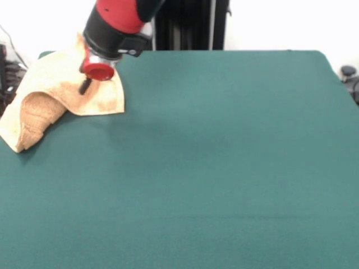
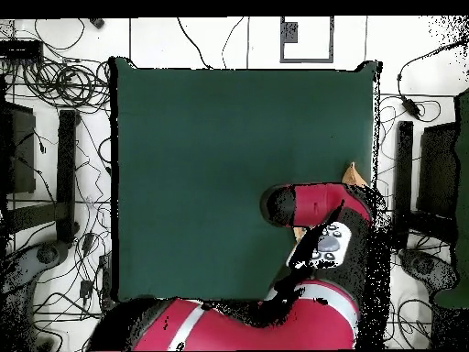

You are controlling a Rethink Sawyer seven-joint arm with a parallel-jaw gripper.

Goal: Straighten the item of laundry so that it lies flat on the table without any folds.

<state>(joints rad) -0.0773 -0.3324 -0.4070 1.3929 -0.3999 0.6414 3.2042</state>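
Note:
The item of laundry [image 1: 50, 78], a tan terry towel, lies crumpled at the far left corner of the green table [image 1: 224, 168]. One part is folded up into a raised hump [image 1: 36, 112] near the table's left edge, and a flatter flap [image 1: 104, 101] points toward the middle. My gripper [image 1: 85, 86] comes down below the arm's red end cap [image 1: 99, 70] and hovers open above the towel. In the overhead view the arm [image 2: 316, 206] covers nearly all of the towel, and only a tan corner [image 2: 353, 173] shows near the table's right edge [image 2: 374, 137].
The black pedestal column [image 1: 190, 25] stands behind the table's far edge. Cables [image 2: 64, 87] and dark equipment [image 2: 430, 174] lie on the floor on both sides of the table in the overhead view. The towel sits close to the table's corner and side edge.

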